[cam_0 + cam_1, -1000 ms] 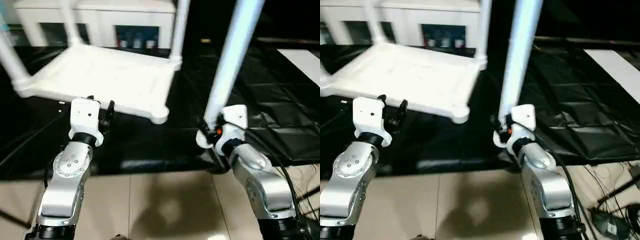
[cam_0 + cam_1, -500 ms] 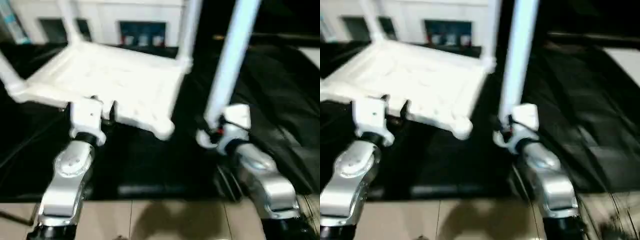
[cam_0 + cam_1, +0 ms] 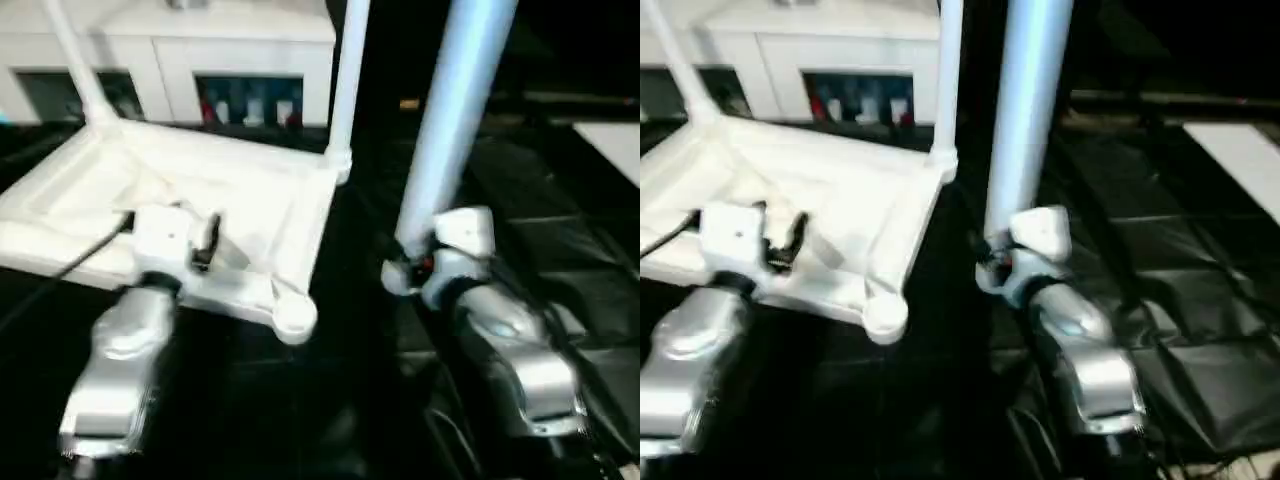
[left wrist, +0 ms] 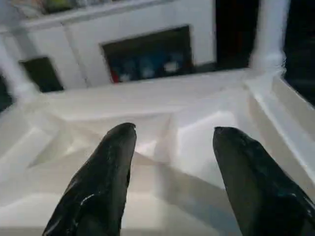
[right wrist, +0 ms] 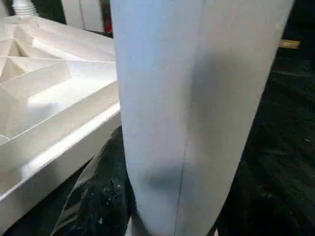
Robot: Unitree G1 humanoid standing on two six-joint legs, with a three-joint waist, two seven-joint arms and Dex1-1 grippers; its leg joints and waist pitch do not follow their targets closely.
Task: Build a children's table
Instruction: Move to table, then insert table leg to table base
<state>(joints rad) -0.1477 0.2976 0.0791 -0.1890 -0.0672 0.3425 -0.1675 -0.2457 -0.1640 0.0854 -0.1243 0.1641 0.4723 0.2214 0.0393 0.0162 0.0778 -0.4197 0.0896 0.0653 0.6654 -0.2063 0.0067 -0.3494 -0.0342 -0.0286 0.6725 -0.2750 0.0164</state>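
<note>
Now the left pincer, wide and empty, has reached the upturned top's near edge on the black-covered table; the right pincer holds the last leg beside the empty corner socket.

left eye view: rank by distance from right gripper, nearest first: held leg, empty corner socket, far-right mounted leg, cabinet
1. Held leg, in the right gripper.
2. Empty corner socket, to its left, near corner of the tabletop.
3. Far-right mounted leg, at the far corner.
4. Cabinet, behind everything.

One table top, three white legs, two pincers, one white cabinet
</note>
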